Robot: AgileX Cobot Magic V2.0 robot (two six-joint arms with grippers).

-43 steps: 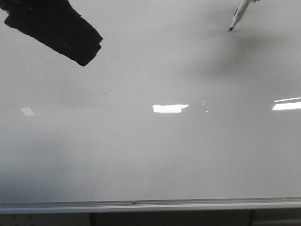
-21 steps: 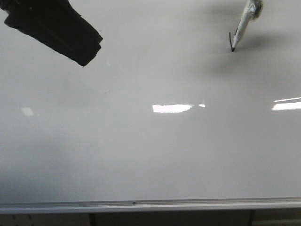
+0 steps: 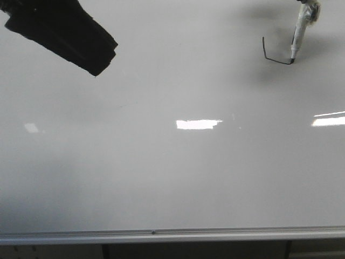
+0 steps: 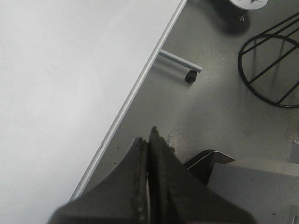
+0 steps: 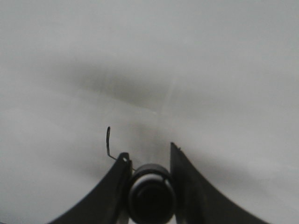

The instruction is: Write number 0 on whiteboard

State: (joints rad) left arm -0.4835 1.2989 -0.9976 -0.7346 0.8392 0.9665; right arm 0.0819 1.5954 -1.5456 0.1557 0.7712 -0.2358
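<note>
The whiteboard fills the front view, with its silver tray edge along the bottom. At the upper right a white marker touches the board with its tip. A thin black line runs down and then right to the tip: an open L shape, not a closed loop. In the right wrist view my right gripper is shut on the marker, with the line beside it. My left gripper hangs at the upper left over the board, shut and empty, and also shows in the left wrist view.
Bright light reflections lie on the board. The left wrist view shows the board's metal edge, grey floor, a caster wheel and a black wire frame.
The marker came down onto the board, drew a short stroke downward, then moved right, drawing the bottom stroke. The left gripper has not moved.
</note>
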